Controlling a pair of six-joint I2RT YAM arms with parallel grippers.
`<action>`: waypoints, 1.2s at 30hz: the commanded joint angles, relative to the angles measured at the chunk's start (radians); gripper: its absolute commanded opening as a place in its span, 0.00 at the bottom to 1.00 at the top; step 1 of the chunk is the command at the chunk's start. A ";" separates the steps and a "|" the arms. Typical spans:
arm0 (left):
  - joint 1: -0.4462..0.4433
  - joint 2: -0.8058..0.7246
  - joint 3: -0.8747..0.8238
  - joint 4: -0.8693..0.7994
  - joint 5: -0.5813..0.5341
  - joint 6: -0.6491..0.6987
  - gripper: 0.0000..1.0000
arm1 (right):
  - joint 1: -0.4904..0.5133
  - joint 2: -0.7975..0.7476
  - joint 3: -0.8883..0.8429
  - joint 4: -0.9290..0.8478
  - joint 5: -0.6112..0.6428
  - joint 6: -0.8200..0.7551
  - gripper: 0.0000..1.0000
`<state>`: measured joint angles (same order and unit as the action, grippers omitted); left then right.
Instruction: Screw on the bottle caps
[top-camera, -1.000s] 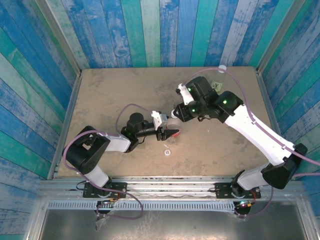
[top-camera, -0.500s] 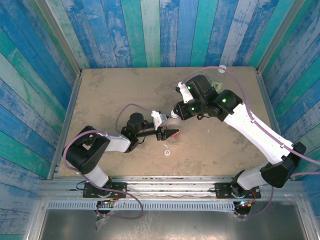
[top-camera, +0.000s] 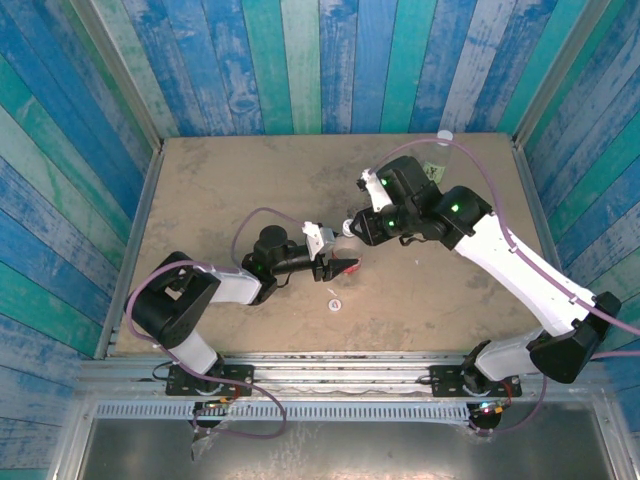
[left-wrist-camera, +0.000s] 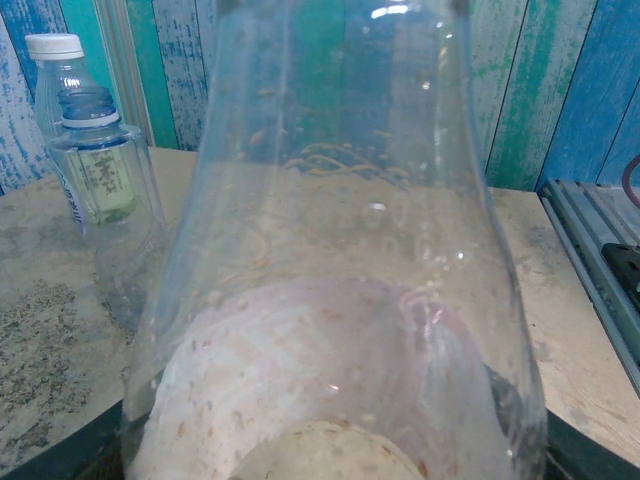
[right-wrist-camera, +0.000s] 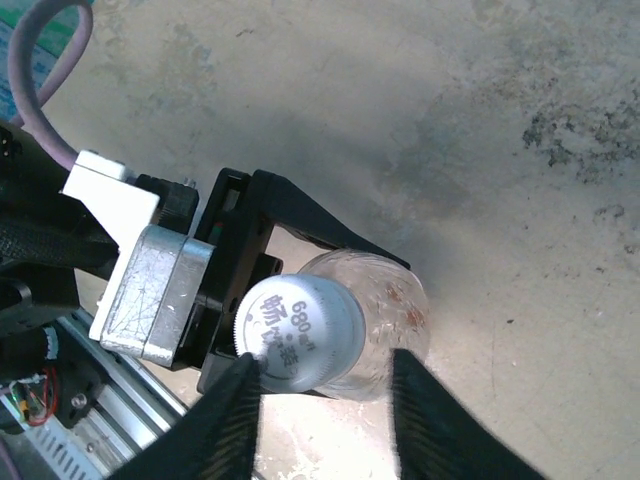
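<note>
— The cap (right-wrist-camera: 298, 335) sits on the neck of the red-labelled bottle (right-wrist-camera: 390, 300), which stands upright about mid-table (top-camera: 220, 200). Is it threaded on?

— Can't tell from where I stand. It looks level, but the right claw (right-wrist-camera: 325, 368) is spread open around it, one finger at the rim and the other a little off. Nothing is pinching it.

— So what worries you?

— If that claw closes off-centre, I'd guess it shoves the cap sideways instead of turning it. A cap that's only resting there could tip off or go on crooked.

— And the bottle?

— The left claw (top-camera: 338, 266) is clamped on its body. It's thin clear plastic, so a hard twist from above could spin it in the jaws or squash it.

— There's a loose cap (top-camera: 334, 305) lying nearer the arms.

— Yes, and a capped bottle (left-wrist-camera: 52, 80) with a second bottle (left-wrist-camera: 105, 165) just beside it, well apart at the far right corner. A dropped cap could roll away across the table.
</note>
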<state>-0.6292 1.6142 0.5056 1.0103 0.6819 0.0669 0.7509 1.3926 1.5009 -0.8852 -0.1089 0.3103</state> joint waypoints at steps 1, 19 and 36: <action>0.000 -0.020 -0.002 -0.070 -0.011 0.007 0.66 | -0.003 -0.005 0.037 -0.021 0.036 -0.058 0.51; 0.000 -0.045 0.021 -0.164 0.054 0.081 0.66 | -0.005 -0.032 0.117 -0.149 -0.119 -1.009 0.68; 0.001 -0.063 0.017 -0.196 0.042 0.099 0.66 | -0.042 0.199 0.346 -0.363 -0.220 -1.160 0.53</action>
<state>-0.6292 1.5787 0.5285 0.8974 0.7204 0.1490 0.7147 1.5810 1.8198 -1.1778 -0.3191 -0.7223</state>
